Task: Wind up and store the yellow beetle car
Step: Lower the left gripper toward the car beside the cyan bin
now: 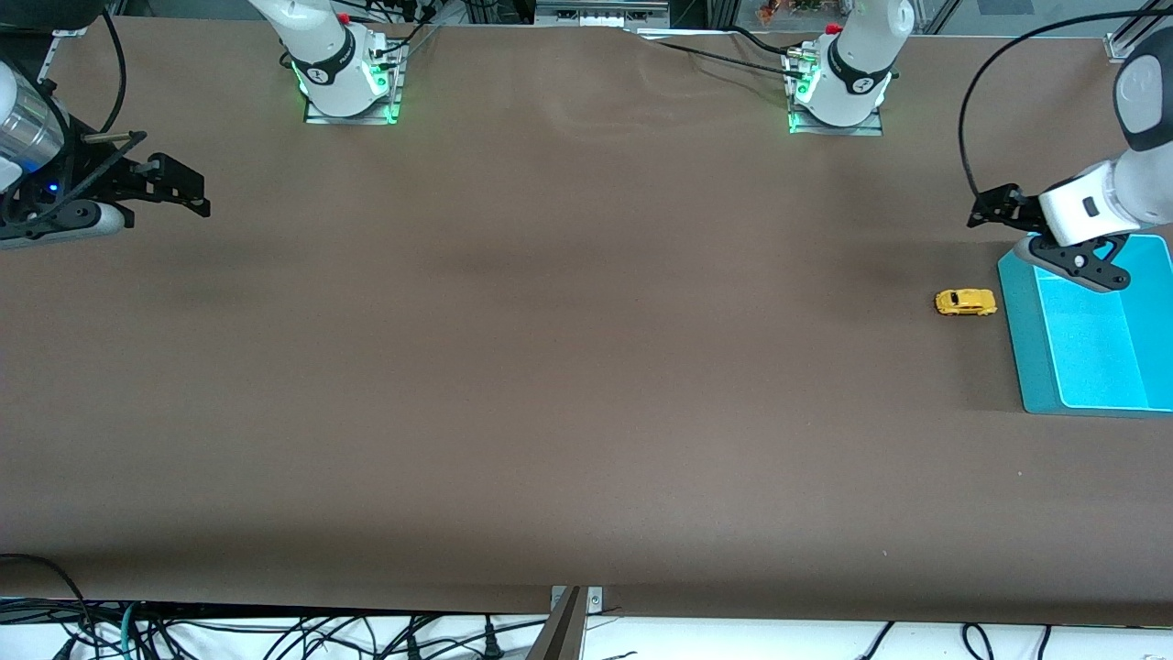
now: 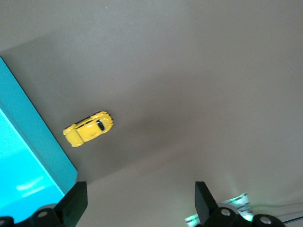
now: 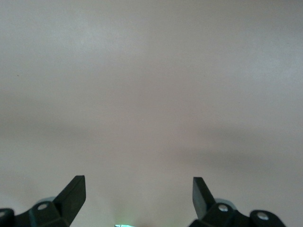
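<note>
I drop the spread left gripper (image 1: 994,213) toward the yellow beetle car (image 1: 965,302) near the table's left-arm edge, while the right gripper (image 1: 188,191) waits spread.

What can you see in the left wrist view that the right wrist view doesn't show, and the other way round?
Only the left wrist view shows the yellow beetle car standing on its wheels on the brown table, beside but apart from the turquoise bin, with the open left pincer above them. Only the right wrist view shows the right pincer, also open, over bare table at the right arm's end; that arm waits. Both show the same brown table surface and a pair of dark fingertips holding nothing.
</note>
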{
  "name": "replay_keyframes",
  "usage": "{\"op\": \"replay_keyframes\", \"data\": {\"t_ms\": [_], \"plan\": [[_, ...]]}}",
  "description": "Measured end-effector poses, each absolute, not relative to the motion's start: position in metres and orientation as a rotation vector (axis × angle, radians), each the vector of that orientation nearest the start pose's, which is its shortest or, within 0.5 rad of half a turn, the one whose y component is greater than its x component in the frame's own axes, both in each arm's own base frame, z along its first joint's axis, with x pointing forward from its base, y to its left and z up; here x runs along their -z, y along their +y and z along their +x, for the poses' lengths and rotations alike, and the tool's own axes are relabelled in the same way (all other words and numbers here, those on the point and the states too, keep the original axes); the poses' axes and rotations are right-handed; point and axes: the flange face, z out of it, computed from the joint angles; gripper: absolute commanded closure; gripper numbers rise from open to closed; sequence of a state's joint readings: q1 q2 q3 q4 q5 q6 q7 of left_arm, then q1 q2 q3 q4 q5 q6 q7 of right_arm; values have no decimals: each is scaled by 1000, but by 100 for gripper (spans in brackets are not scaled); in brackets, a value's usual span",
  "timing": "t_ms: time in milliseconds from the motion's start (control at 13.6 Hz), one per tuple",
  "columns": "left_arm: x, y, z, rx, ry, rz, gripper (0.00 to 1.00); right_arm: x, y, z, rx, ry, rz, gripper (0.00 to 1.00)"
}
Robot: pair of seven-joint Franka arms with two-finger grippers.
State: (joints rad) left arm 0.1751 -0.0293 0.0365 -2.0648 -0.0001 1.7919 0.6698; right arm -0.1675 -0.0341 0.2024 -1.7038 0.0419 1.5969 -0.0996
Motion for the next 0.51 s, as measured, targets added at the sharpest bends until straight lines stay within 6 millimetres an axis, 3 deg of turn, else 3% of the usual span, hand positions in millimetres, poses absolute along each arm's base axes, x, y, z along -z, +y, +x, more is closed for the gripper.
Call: {"op": "replay_keyframes", "data": {"t_ms": [220,514], "plan": [[-379,151,474,-365,955,-3128,0,-584,21,542,-107,-184,-3096,0],[-336,157,470,-341,1320,-2906,0,-583,21,542,-109,-181,-3096,0]]}}
